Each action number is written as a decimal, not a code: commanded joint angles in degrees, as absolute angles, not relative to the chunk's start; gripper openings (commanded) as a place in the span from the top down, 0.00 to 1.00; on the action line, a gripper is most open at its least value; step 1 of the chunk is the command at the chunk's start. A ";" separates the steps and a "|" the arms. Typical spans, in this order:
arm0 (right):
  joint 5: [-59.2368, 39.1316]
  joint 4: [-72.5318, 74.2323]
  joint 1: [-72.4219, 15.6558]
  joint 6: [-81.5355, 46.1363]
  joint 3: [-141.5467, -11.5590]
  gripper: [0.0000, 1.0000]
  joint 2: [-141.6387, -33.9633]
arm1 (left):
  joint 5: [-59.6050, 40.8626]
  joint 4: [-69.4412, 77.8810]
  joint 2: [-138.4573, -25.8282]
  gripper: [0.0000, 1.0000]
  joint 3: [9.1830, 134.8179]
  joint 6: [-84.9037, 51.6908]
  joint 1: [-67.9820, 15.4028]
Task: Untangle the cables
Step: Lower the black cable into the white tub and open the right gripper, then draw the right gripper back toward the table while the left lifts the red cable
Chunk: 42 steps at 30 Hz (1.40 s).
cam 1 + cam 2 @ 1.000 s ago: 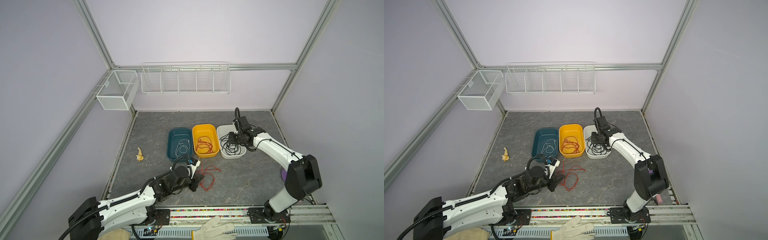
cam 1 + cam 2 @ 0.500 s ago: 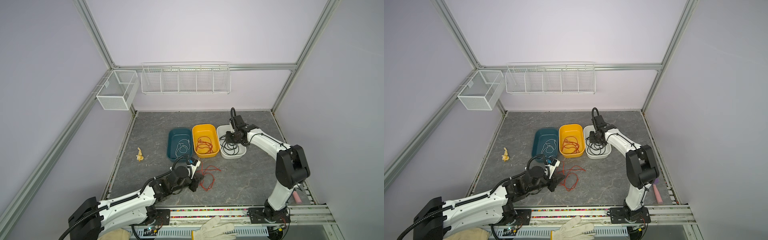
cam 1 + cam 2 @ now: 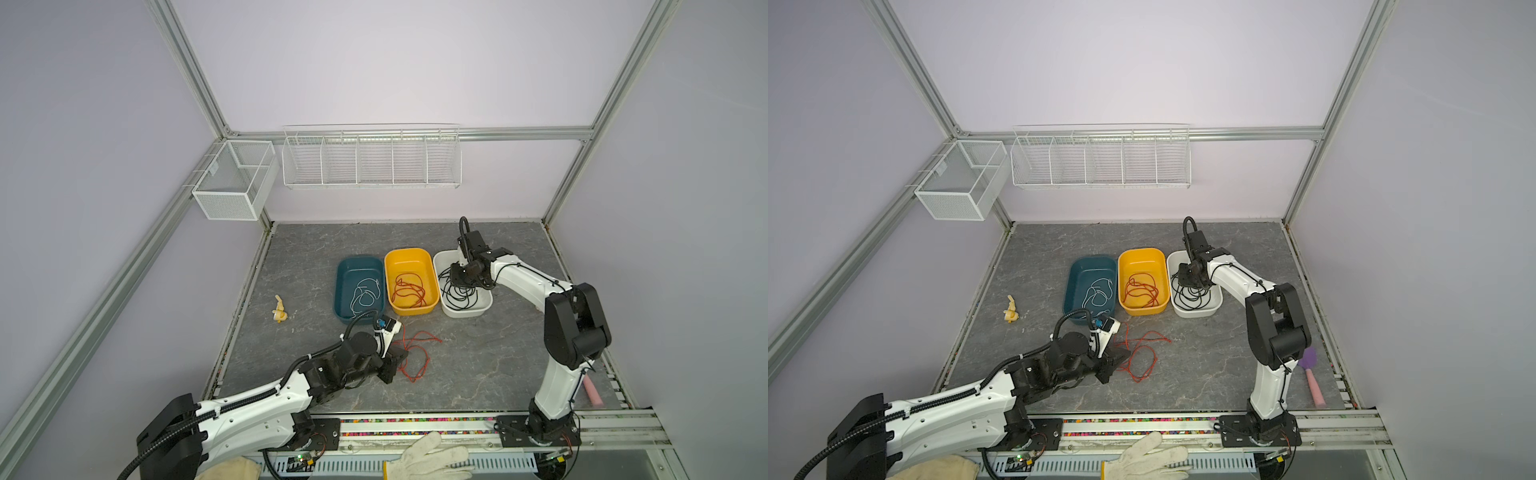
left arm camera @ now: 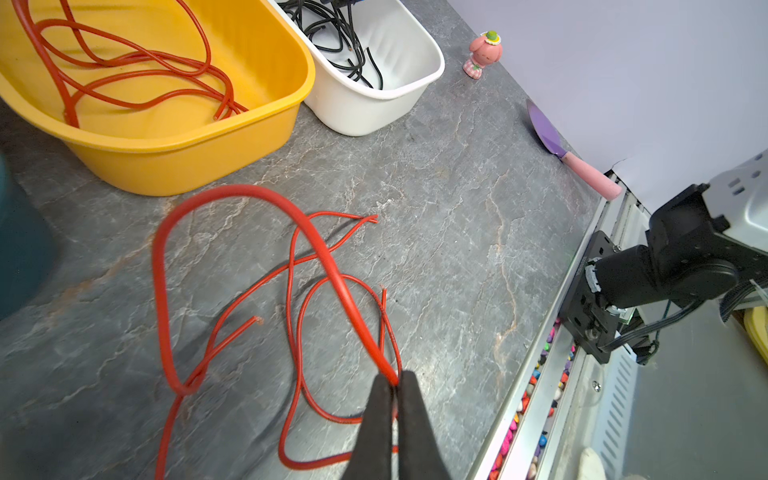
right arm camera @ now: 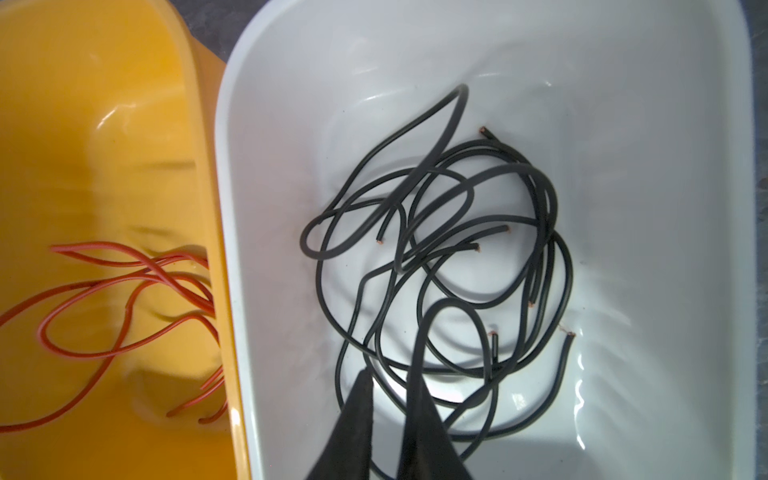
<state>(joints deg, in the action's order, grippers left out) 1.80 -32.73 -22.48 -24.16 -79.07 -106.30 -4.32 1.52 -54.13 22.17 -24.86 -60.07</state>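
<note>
Loosely looped red cable (image 4: 332, 266) pinched in left pincer (image 4: 395, 380); black cables (image 5: 542, 199) under slightly parted right pincer (image 5: 388, 374).

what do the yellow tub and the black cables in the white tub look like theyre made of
Yellow tub: likely moulded plastic, glossy, with soft highlights and a rounded rim.
Black cables: probably copper wire in a matte black rubbery or plastic sleeve; cut ends show coppery tips.
White tub: likewise glossy plastic, by its sheen.

A grey marbled surface (image 3: 478, 374) carries a teal tub (image 3: 357, 266), a yellow tub (image 3: 409, 259) and a white tub (image 3: 467, 311) in a row, with a red cable (image 4: 249, 190), a yellow scrap (image 3: 279, 313) and a spatula (image 3: 1315, 388) also on it.
</note>
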 commanded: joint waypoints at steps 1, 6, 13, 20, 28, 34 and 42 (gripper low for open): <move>0.96 -35.09 -22.27 -24.35 -78.64 0.78 -102.56 | -3.78 2.72 -54.79 1.00 22.56 -24.18 -60.29; 1.39 -36.24 -22.39 -24.13 -78.00 0.69 -98.94 | -3.78 2.51 -55.12 1.00 22.93 -24.17 -60.29; 2.15 -37.66 -22.41 -23.58 -76.56 0.53 -93.03 | -3.43 1.96 -54.67 1.00 23.23 -24.08 -60.29; 0.77 -37.61 -22.71 -22.52 -73.52 0.26 -84.56 | -3.10 2.37 -54.30 1.00 23.80 -24.50 -60.29; -10.55 -37.51 -24.17 -20.85 -67.53 0.01 -75.36 | -2.07 4.58 -53.14 1.00 24.47 -26.79 -60.29; -10.20 -40.68 -28.04 -18.07 -62.28 0.12 -67.51 | -1.11 4.53 -51.97 1.00 26.22 -28.97 -60.29; -12.70 -42.06 -34.05 -17.82 -56.31 0.12 -58.30 | 0.95 3.45 -49.25 1.00 28.70 -30.59 -60.29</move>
